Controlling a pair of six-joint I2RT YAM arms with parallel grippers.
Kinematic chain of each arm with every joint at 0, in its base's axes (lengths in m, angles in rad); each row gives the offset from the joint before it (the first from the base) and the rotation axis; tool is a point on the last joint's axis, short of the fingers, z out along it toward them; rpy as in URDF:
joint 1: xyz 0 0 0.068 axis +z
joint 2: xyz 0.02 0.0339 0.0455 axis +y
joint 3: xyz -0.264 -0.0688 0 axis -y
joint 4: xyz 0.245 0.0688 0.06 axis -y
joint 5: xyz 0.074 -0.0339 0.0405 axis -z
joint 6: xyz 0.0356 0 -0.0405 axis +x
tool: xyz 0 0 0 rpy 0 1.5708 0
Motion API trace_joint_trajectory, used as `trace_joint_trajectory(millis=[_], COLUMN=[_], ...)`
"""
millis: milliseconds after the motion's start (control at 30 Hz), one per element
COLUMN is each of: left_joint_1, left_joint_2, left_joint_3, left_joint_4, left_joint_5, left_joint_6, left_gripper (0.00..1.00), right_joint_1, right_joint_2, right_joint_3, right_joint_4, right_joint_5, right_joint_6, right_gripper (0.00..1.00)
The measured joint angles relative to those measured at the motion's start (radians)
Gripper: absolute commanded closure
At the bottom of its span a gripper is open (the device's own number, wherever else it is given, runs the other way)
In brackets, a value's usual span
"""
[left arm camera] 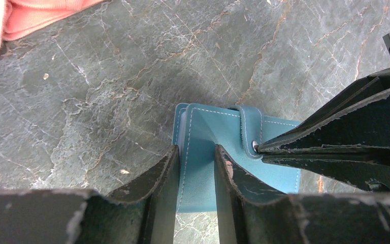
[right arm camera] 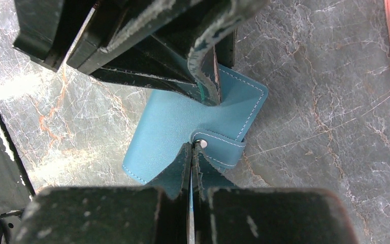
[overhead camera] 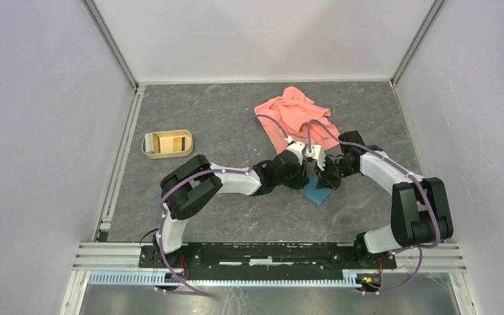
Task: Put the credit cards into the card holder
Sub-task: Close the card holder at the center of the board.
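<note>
The teal-blue card holder (overhead camera: 316,193) lies closed on the table between both arms. In the left wrist view, my left gripper (left arm camera: 197,155) has its fingers on either side of the card holder's (left arm camera: 203,127) left part and grips it. My right gripper (right arm camera: 192,148) is shut, its tips pinching the strap (right arm camera: 226,148) right at the snap button (right arm camera: 202,144). It also shows in the left wrist view (left arm camera: 264,148), coming in from the right. The orange-gold credit cards (overhead camera: 169,141) sit in the tan tray, far left of both grippers.
The tan oval tray (overhead camera: 149,152) stands at the left of the table. A salmon-pink cloth (overhead camera: 292,115) lies crumpled just behind the grippers. White walls with metal rails bound the table on three sides.
</note>
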Motion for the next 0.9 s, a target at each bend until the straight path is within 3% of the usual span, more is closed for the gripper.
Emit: trace_joint_trajectory(millis=[900], left_joint_1=[0.02], left_joint_2=[-0.001], left_joint_3=[-0.075], left_joint_4=[0.127], left_joint_5=[0.071], left_joint_6=[-0.074], left_gripper=[0.64], right_joint_1=[0.004], right_joint_2=[0.174], right_joint_3=[0.137], right_joint_4=[-0.145], right_joint_5=[-0.013], right_joint_6=[0.086], right_gripper=[1.0])
